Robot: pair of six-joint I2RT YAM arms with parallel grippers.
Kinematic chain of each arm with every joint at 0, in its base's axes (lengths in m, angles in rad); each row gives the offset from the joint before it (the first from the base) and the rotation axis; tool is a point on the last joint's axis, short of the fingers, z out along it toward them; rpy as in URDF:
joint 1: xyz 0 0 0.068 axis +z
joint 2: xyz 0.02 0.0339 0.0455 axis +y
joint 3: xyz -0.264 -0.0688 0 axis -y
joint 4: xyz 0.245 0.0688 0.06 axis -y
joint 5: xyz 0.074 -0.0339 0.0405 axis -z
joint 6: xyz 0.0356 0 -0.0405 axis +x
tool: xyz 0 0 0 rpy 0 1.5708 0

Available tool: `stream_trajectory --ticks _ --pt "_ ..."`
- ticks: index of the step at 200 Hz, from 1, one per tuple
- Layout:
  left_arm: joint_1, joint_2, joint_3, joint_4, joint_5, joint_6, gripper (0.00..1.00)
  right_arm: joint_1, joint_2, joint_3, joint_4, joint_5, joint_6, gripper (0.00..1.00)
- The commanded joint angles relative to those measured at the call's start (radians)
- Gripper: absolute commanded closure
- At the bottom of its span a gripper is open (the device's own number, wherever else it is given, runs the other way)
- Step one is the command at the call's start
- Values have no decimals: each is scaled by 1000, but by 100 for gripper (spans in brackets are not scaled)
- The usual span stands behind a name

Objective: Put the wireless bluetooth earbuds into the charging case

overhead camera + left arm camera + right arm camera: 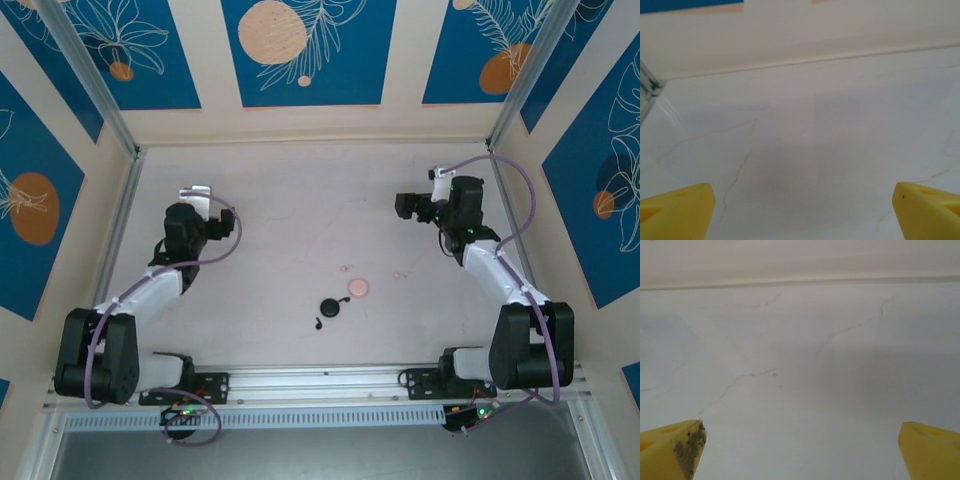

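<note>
Black earbud [317, 323] lies well apart from left claw [802, 197] and right claw [801, 432].

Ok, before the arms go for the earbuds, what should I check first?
1. Left gripper open and empty: ok.
2. Right gripper open and empty: ok.
3. Black case and pink case lie between the arms: ok.
4. Lids open: cannot tell, too small.
5. Buds found: black bud, pink bud, second pink bud ok; a second black one cannot tell.
6. A gripper above a bud: not ok, both stand far off.
</note>
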Motion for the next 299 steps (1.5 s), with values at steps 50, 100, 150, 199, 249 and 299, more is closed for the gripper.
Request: stream_trajectory --ticks 50,100,150,199,249,299 --pt "-178 -13 232 -578 -16 -52 14 24 -44 152 -525 -148 138 1" --pt "-301 73 350 -781 37 -144 16 106 -59 189 -712 -77 168 1" --pt "-418 174 414 -897 85 -233 19 150 -84 149 -817 -69 263 1" --pt "-469 216 407 -955 115 -335 20 182 -68 115 -912 -86 343 1" --pt "-474 206 351 -935 142 -408 22 249 -10 119 -961 -122 369 15" --pt "-473 204 313 -933 139 -420 22 373 169 199 -941 -112 416 23"
